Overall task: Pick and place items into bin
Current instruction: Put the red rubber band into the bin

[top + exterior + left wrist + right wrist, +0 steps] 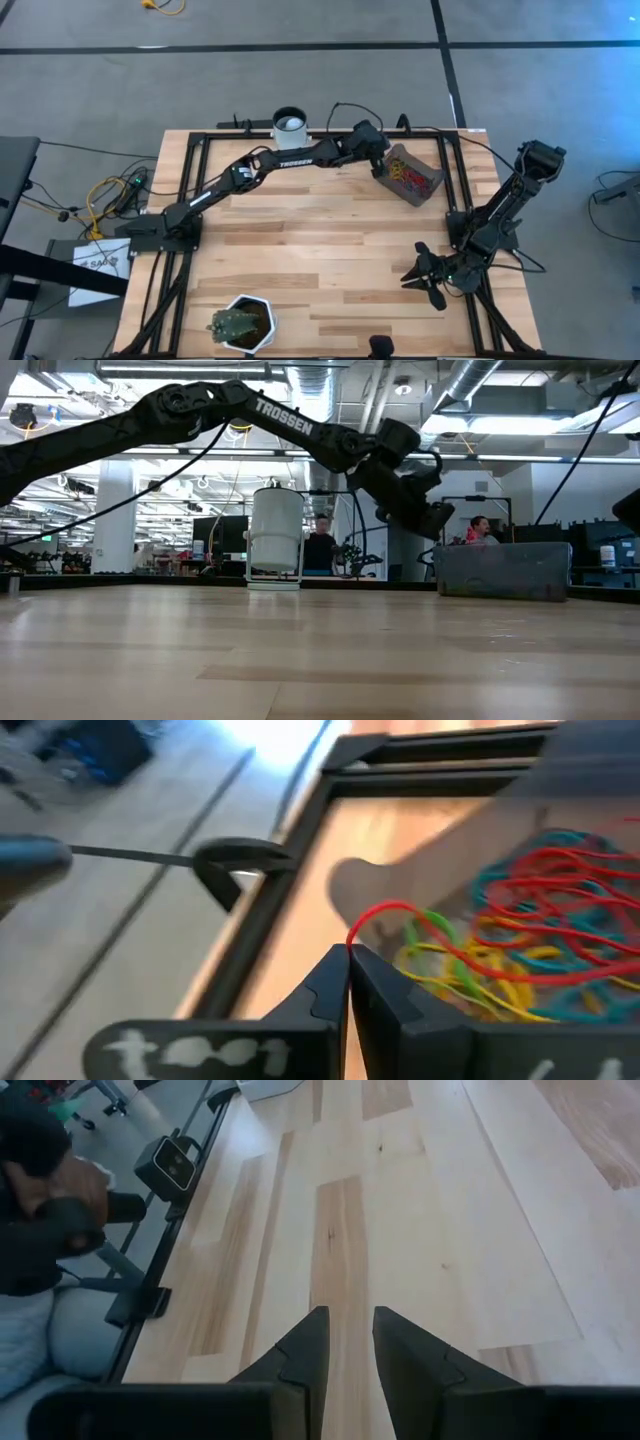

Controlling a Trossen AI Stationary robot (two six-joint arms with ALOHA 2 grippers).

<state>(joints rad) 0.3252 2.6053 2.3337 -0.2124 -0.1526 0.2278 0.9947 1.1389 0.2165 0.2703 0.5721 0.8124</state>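
Observation:
The bin point(425, 190) is a dark translucent tray near the table's far right corner, full of red, yellow, green and blue rubber bands point(408, 177). The low view shows its side wall point(503, 570) standing on the table. My left gripper point(381, 168) hangs just above the bin's left end point(437, 520), shut on a red band. In the left wrist view the band pile point(540, 935) lies in the bin point(400, 885) beyond the fingertips point(349, 952). My right gripper point(424, 272) waits open over the table's near right part point(348, 1342). My left gripper pinches a red rubber band point(352, 942) at its very fingertips, coming down at a slant from the table's left side. The band arcs out of the tips as a slack loop point(390, 906), and its other end runs down onto the pile in the bin.
A white cup point(290, 123) stands at the far edge, left of the bin point(275, 530). A white hexagonal plant pot point(243, 322) sits at the near edge. Bare wood point(320, 230) lies between them. People point(320, 545) are in the room beyond the table.

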